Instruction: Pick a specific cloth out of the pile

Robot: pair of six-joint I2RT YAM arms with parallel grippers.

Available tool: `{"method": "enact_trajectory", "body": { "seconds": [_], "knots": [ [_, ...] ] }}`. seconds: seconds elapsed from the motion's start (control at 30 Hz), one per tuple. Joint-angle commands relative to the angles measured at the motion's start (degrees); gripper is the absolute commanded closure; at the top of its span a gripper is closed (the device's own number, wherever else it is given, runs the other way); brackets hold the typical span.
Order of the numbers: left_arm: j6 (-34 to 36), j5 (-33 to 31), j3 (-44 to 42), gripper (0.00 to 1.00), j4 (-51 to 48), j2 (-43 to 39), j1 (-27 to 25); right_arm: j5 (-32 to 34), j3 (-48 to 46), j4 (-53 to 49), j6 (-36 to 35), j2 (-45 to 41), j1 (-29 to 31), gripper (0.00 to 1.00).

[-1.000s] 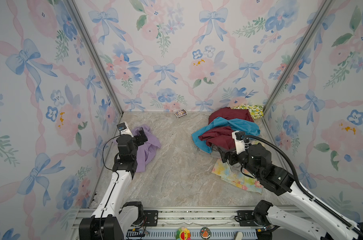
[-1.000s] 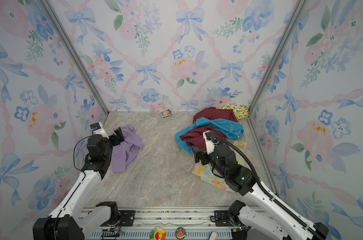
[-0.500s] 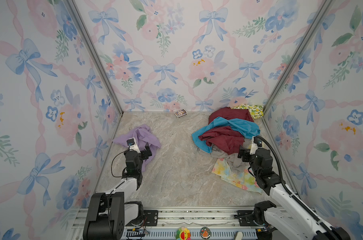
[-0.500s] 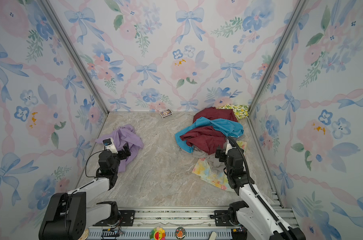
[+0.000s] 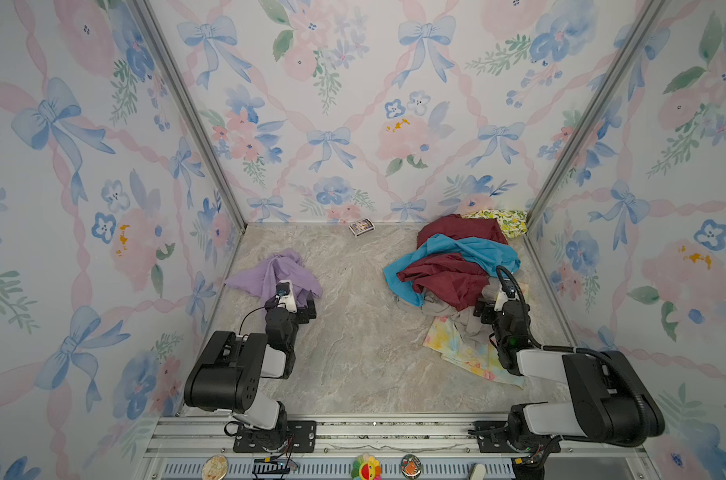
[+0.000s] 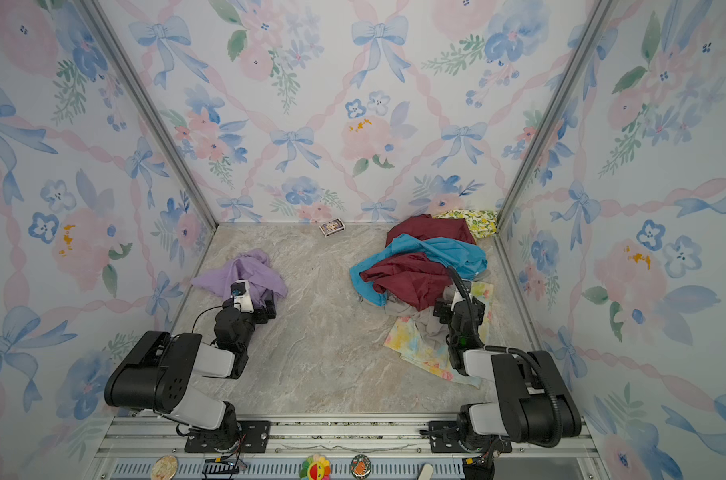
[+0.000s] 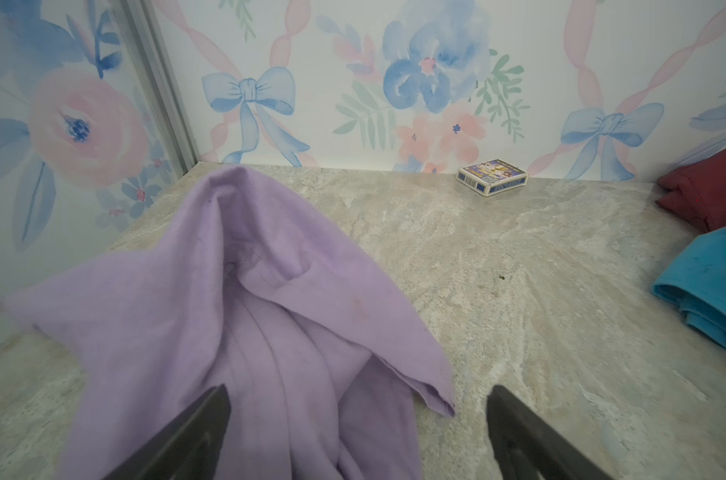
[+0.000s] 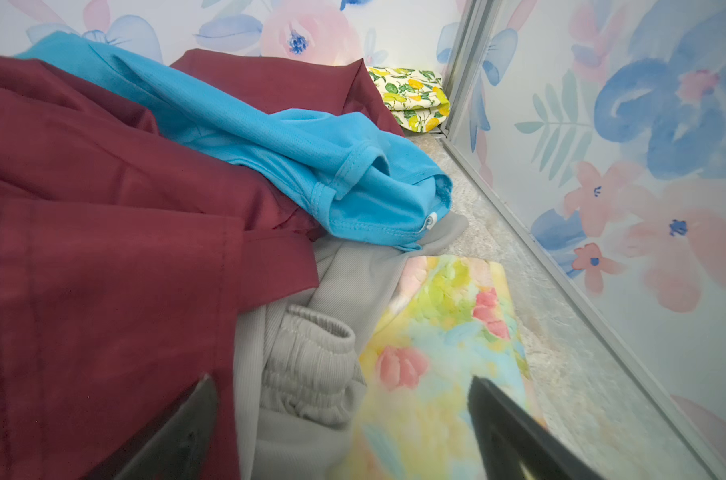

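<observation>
We see the lilac cloth (image 5: 276, 272) lying crumpled all by itself on the left side of the counter (image 5: 353, 345), well apart from the pile (image 5: 457, 270). The left hand (image 7: 358, 401) sits low at the near edge of this cloth with its two fingers spread wide, and it holds nothing. In the left wrist view the cloth shows between the fingers, but we cannot tell if they touch it. The pile is on the right side, toward the back corner. In it a turquoise cloth (image 5: 473, 249) lies across a maroon cloth (image 5: 444, 278). A grey cloth (image 8: 311, 353) pokes out under them, and a flower cloth (image 5: 461, 353) lies flat at the front. A yellow-green cloth (image 5: 502, 218) sits right in the corner. The right hand (image 8: 342, 388) is at the near edge of the pile, over the grey cloth and the flower cloth, spread wide and holding nothing. A little box (image 5: 361, 227) lies at the back of the counter.
</observation>
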Motion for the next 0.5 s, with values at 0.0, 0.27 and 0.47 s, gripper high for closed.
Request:
{"method": "enact_trajectory", "body": {
  "seconds": [0.0, 0.27, 0.47],
  "knots": [
    [2.2, -1.3, -0.3, 0.02, 6.5, 0.3, -0.2, -1.4, 0.0, 14.5, -1.6, 7.1, -0.3, 0.03],
    [2.3, -1.8, -0.4, 0.02, 6.6, 0.3, -0.4, -5.1, 6.6, 0.8, -0.6, 6.2, -1.8, 0.03],
    [2.9, -6.2, -0.4, 0.02, 6.6, 0.1, -2.2, -4.5, 6.7, 0.8, -1.3, 6.3, -1.2, 0.03]
  ]
}}
